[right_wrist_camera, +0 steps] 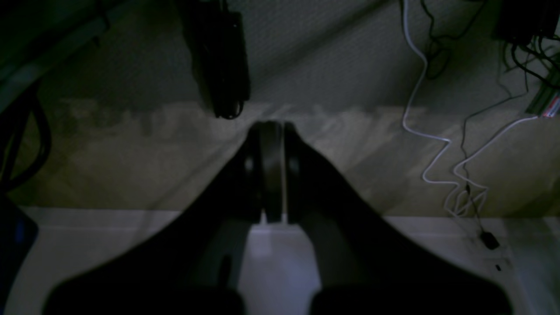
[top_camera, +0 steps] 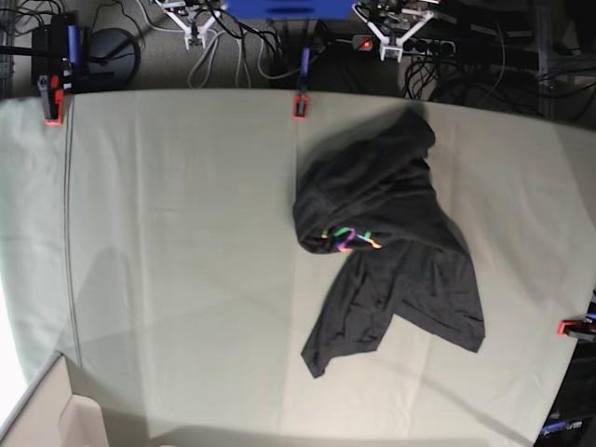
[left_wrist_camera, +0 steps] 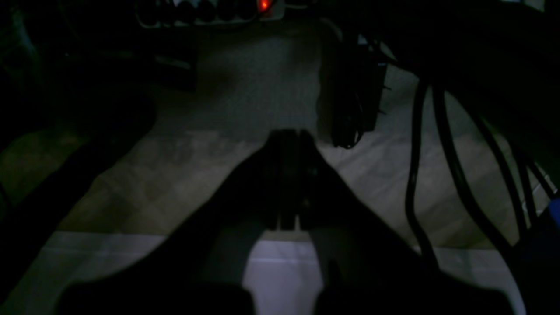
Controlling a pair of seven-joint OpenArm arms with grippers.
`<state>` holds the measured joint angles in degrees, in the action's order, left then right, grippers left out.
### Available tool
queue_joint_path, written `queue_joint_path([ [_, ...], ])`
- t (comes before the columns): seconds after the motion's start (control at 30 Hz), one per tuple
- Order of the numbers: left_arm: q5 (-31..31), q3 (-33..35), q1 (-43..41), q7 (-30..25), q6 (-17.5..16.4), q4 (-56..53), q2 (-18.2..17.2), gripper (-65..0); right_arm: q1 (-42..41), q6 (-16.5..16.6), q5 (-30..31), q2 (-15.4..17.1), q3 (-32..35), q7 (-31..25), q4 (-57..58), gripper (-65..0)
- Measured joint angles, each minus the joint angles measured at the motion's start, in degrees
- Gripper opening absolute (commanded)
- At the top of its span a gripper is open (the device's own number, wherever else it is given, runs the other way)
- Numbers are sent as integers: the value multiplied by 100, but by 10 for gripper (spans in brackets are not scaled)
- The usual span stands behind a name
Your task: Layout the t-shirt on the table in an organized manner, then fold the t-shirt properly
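The t-shirt [top_camera: 391, 242] lies crumpled in a dark heap on the right half of the table [top_camera: 186, 261], with a bit of rainbow print [top_camera: 346, 240] showing at a fold. One part trails toward the near edge. Neither wrist view shows the shirt. My left gripper [left_wrist_camera: 288, 133] is shut with nothing between its fingers, pointing at dim floor beyond the table. In the right wrist view my right gripper [right_wrist_camera: 273, 124] is also shut and empty, over the same kind of floor. Both are away from the shirt.
Red clamps [top_camera: 300, 105] [top_camera: 53, 107] [top_camera: 570, 327] grip the cloth at the table's edges. Behind the far edge sit a power strip [top_camera: 410, 42] with a red light and tangled cables [right_wrist_camera: 437, 144]. A pale box corner [top_camera: 56, 419] shows at the near left.
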<state>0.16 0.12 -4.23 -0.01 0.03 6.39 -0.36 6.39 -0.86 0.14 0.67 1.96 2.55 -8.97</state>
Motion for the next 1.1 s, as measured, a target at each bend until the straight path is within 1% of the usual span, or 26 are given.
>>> queue_joint_path([
  [0.1,0,0,-31,-15,-2,4,-17,-649,33,7,2,20,7,0,-105,-650],
  [0.2,0,-2,-282,-13,-2,295,-114,-649,321,4,17,120,9,-44,-555,-650],
  [0.3,0,-2,-855,4,-2,1123,-214,-649,890,7,22,291,9,-13,-1222,-650],
  [0.37,-24,-2,-1320,28,-7,1858,-295,-649,1320,7,22,389,9,2,-1720,-650],
  [0.4,-17,-2,-1537,17,-11,2194,-348,-649,1526,11,17,428,9,105,-1974,-650],
  [0.47,-28,-4,-2048,125,22,2994,-442,-649,1965,13,20,509,4,109,-2540,-650],
  [0.53,-37,-2,-2472,160,26,3777,-509,-649,2319,13,9,553,-13,133,-3213,-650],
  [0.57,-15,11,-2693,120,-46,4168,-579,-649,2520,13,15,568,-13,92,-3617,-650],
  [0.6,-35,13,-2857,103,-44,4500,-651,-649,2695,13,13,581,-4,76,-3991,-650],
  [0.73,-31,-9,-3397,87,39,5709,-907,-649,3480,13,13,629,-17,101,-5528,-650],
  [0.87,-37,-9,-3923,186,31,6830,-1014,-649,4297,44,13,625,-24,223,-7141,-650],
  [0.93,-35,2,-4227,140,2,7434,-1093,-649,4636,81,13,629,-46,125,-7967,-650],
  [1.0,-39,-13,-4465,170,48,7997,-1126,-649,4863,83,11,649,-114,162,-8668,-650],
  [1.1,-39,-15,-4677,136,26,8738,-1134,-647,5066,83,17,688,-131,142,-9449,-650],
])
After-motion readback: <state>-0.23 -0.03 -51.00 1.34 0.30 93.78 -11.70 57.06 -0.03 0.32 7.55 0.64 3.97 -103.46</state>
